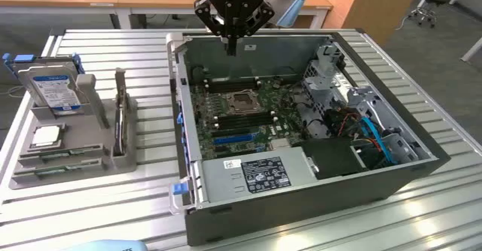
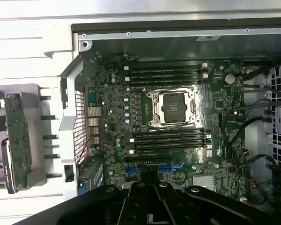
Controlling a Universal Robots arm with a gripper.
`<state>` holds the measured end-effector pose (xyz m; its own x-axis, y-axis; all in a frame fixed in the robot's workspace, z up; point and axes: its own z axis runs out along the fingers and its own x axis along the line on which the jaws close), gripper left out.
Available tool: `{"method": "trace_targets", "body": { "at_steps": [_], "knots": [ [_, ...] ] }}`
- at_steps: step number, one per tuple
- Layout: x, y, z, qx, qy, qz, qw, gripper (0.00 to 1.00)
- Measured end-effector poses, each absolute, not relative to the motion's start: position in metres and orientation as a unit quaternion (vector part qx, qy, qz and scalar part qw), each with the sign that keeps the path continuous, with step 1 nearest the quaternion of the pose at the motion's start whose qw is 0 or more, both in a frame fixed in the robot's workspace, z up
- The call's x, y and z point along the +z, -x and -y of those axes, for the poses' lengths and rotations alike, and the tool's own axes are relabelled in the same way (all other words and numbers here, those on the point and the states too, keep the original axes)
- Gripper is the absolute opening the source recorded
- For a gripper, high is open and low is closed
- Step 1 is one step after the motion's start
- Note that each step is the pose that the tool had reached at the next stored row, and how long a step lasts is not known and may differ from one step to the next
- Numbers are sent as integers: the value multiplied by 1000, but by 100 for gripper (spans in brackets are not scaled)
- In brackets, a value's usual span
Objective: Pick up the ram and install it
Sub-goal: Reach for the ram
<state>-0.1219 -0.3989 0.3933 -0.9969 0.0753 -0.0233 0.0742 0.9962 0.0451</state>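
The ram [image 1: 121,115] is a narrow green stick with dark chips, one of two set low in the front slots of the grey holder [image 1: 90,132] at the exterior view's left, beside the open computer case [image 1: 301,206]. In the wrist view the ram [image 2: 16,136] is barely in view at the left edge. My gripper [image 1: 231,49] hangs high over the motherboard, well away from the ram, shut with nothing between its fingers. My gripper [image 2: 150,180] looks down on the motherboard [image 2: 117,108], where black memory slots [image 2: 166,75] run on both sides of the processor socket [image 2: 173,108].
On the holder there is also a blue-labelled hard drive [image 1: 53,90], a square silver chip [image 1: 47,135] and the other ram stick in its slot. Inside the case are a power supply [image 1: 256,175], drive cage [image 1: 331,76] and blue cables [image 1: 376,141].
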Motion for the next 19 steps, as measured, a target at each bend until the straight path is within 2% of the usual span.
{"method": "trace_targets", "body": {
  "at_steps": [19],
  "knots": [
    [393, 130, 399, 22, -37, -999, 12, 10]
  ]
}}
